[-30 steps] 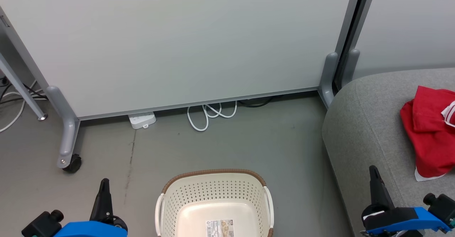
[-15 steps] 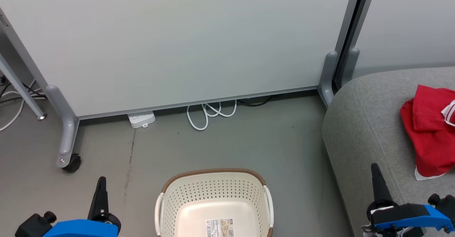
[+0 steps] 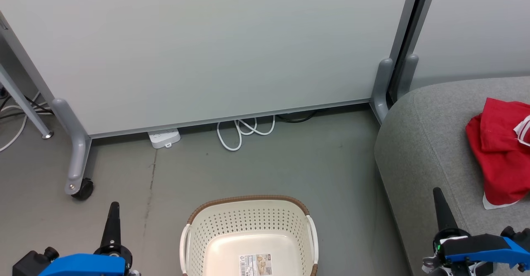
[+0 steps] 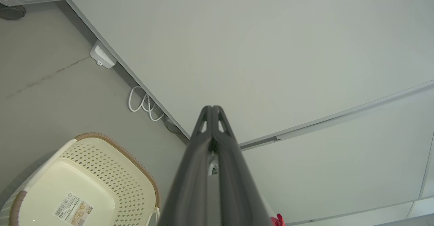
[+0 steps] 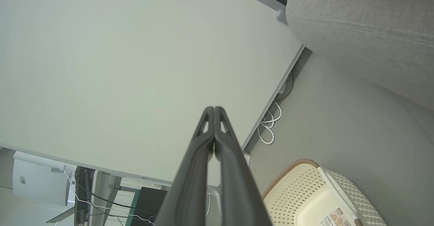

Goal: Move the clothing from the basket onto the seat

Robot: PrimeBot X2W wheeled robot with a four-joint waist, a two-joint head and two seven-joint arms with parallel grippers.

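Left gripper [image 3: 114,205] sits low at L edge of head view, fingers pressed together on nothing; tips meet in wrist view too. Power strip [image 3: 165,138] and white cable [image 3: 244,133] lie by the partition base. Basket [image 3: 248,198] stands on floor, bottom centre, sticker [image 3: 256,265] showing. Right gripper [image 3: 437,191] is clenched, empty, over seat [image 3: 422,143] edge. Clothing [image 3: 499,156], red w/ white trim, lies on seat at far R, well apart from basket.

— What's ahead of you?
— I face a pale partition panel [image 3: 215,48] on grey legs; its left leg [image 3: 77,154] ends in a black caster [image 3: 83,189].
— And below the panel?
— Grey floor [image 3: 269,168]. Under its bottom edge I see a white power strip [image 3: 165,138] and a looped white cable [image 3: 243,131].
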